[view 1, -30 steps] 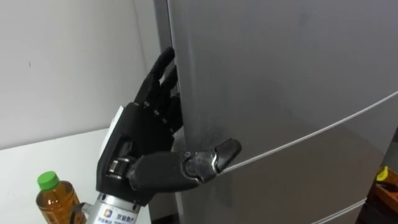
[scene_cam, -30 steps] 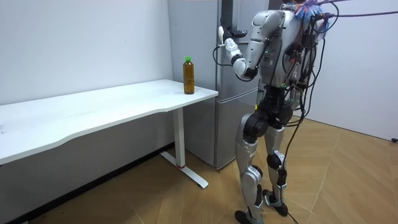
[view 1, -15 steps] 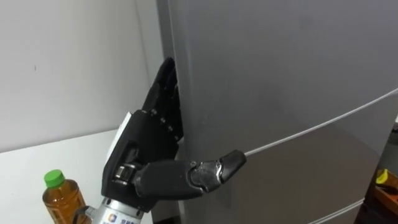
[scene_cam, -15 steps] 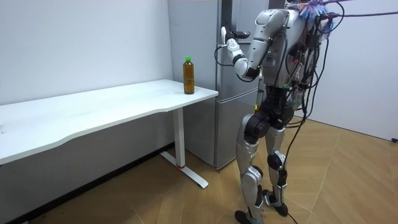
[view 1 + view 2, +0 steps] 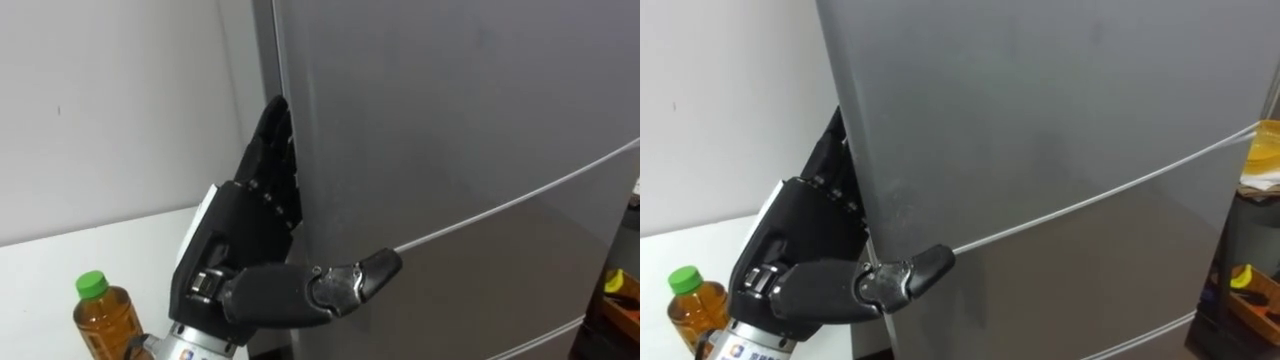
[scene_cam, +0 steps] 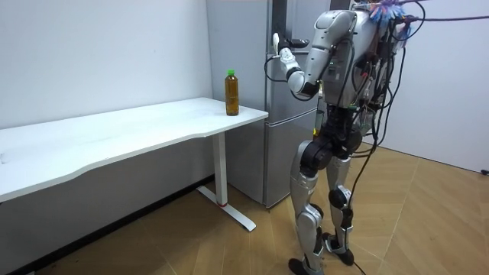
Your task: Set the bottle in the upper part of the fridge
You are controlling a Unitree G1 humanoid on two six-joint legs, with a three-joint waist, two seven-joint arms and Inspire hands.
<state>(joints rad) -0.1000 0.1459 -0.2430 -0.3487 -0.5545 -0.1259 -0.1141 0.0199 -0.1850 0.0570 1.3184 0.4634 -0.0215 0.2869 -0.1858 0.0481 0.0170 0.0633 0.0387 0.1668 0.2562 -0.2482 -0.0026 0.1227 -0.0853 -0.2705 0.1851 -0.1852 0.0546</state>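
The amber bottle (image 5: 103,320) with a green cap stands on the white table (image 5: 60,255) at my lower left, near the table's end (image 6: 231,93). The grey fridge (image 5: 450,110) is right in front of me, its upper door closed. My left hand (image 5: 235,260) is at the upper door's left edge. Its fingers (image 5: 275,150) reach up along the edge and slip behind it, while the thumb (image 5: 350,280) lies across the door's front, just above the seam to the lower door. In the room view I stand upright before the fridge with the left arm raised (image 6: 284,59).
A white wall runs behind the table, close to the fridge's left side. Some yellow items (image 5: 1262,150) sit beyond the fridge's right side. Wooden floor lies behind me in the room view.
My left hand has sunk a little and its fingers have slid farther behind the door's edge; the thumb has moved rightward on the door front. The door stays closed and the bottle has not moved.
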